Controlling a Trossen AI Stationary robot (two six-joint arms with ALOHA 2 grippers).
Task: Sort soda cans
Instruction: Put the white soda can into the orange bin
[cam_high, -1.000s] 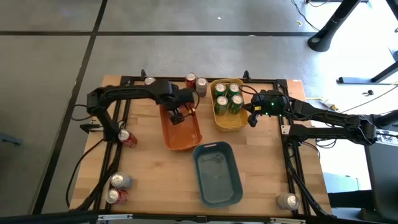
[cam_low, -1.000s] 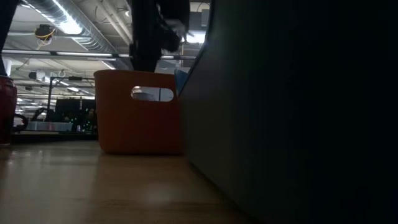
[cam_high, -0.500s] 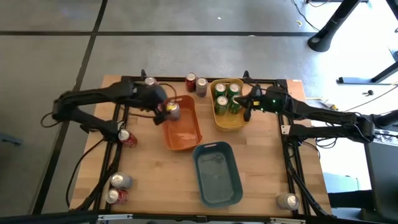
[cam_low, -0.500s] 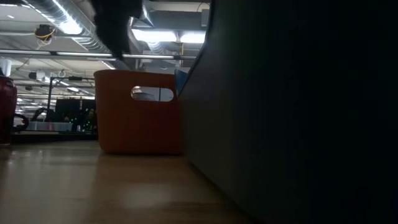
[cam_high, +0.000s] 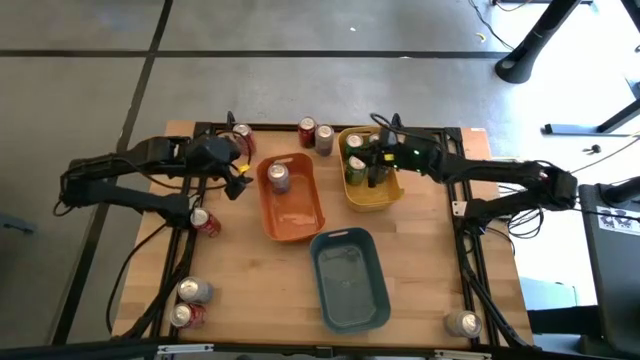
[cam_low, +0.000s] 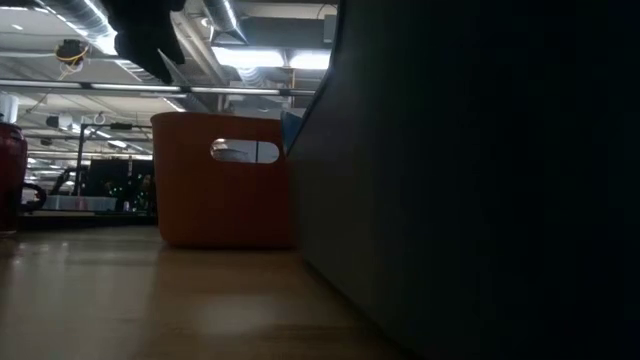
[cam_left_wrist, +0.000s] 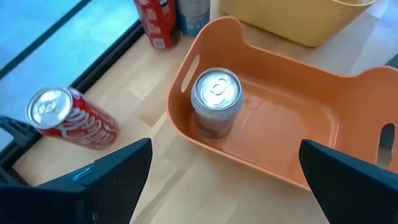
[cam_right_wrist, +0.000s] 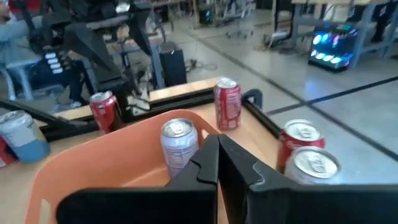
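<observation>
I'm seeing three bins mid-frame in the high view: blue-grey bin (cam_high: 349, 277) empty at lower centre, orange bin (cam_high: 291, 197) holding one silver can (cam_high: 279, 178), yellow bin (cam_high: 368, 168) collecting green cans (cam_high: 355, 166). Loose cans are waiting along the top edge and lower left, e.g. a red can (cam_high: 204, 222). Left gripper (cam_high: 238, 178) is hovering just left of the orange bin, fingers spread wide, holding nothing. Right gripper (cam_high: 375, 165) is sitting over the yellow bin, fingers pressed together, empty.
</observation>
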